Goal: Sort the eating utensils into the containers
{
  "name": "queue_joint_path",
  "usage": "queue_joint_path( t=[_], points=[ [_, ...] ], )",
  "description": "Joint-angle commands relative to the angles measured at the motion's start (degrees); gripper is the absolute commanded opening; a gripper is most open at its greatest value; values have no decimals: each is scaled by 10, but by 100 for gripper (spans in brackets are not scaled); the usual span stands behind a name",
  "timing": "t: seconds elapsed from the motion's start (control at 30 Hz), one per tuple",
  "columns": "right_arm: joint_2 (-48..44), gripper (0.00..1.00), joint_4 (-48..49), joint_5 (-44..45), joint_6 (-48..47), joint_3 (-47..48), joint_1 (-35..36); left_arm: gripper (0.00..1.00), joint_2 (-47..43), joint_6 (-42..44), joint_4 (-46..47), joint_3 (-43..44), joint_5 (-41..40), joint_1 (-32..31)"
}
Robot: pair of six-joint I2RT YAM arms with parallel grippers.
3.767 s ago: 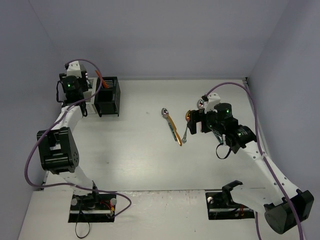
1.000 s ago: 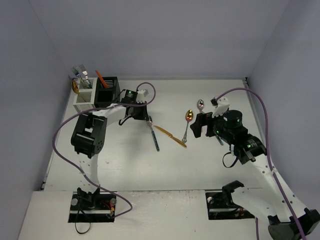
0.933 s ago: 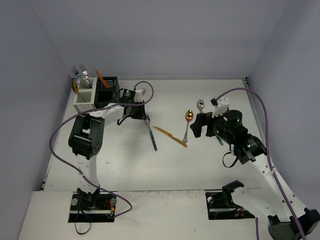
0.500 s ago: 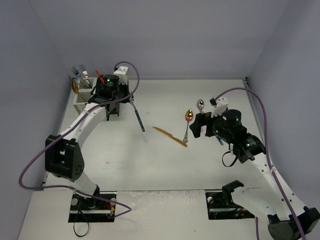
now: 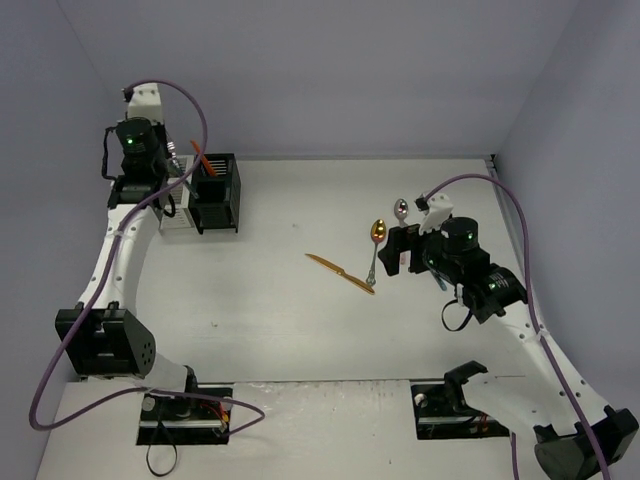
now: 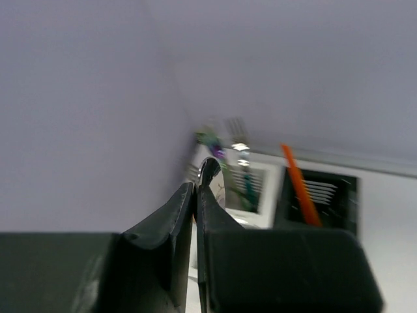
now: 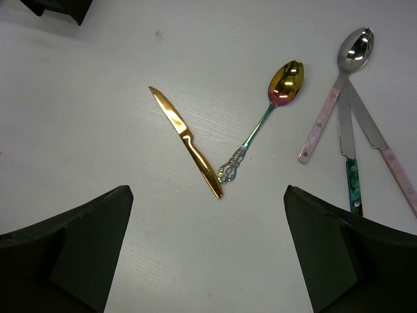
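My left gripper (image 6: 196, 189) is shut on a shiny silver utensil (image 6: 210, 171) and holds it above the white caddy (image 6: 253, 188); in the top view it (image 5: 160, 185) is at the far left. The white caddy holds several utensils. The black caddy (image 5: 215, 195) beside it holds an orange-red chopstick (image 5: 203, 158). My right gripper (image 7: 207, 190) is open above the table, just short of a gold knife (image 7: 186, 140) and a gold-bowled spoon (image 7: 273, 104). A pink-handled spoon (image 7: 332, 98), a teal-handled knife (image 7: 348, 156) and a pink-handled knife (image 7: 384, 156) lie to the right.
The two caddies stand side by side near the back left wall (image 5: 70, 150). The loose utensils lie in a group at the right centre of the white table (image 5: 280, 320). Purple cables loop from both arms.
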Motion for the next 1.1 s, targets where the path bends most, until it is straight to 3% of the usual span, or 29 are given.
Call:
queue_joint_path(
  t=[0.0, 0.23, 0.6, 0.93, 1.07],
  points=[
    [12, 100, 31, 0, -10, 23, -4, 0, 15, 36, 106, 47, -35, 52],
    [24, 100, 30, 8, -14, 27, -4, 0, 66, 35, 180, 47, -44, 92],
    [40, 100, 30, 17, -12, 29, -5, 0, 121, 21, 284, -10, -31, 102],
    [39, 100, 31, 19, -7, 23, -6, 0, 103, 6, 300, -99, -13, 103],
    [37, 100, 31, 14, -7, 22, -5, 16, 92, 0, 298, -113, -2, 103]
  ],
)
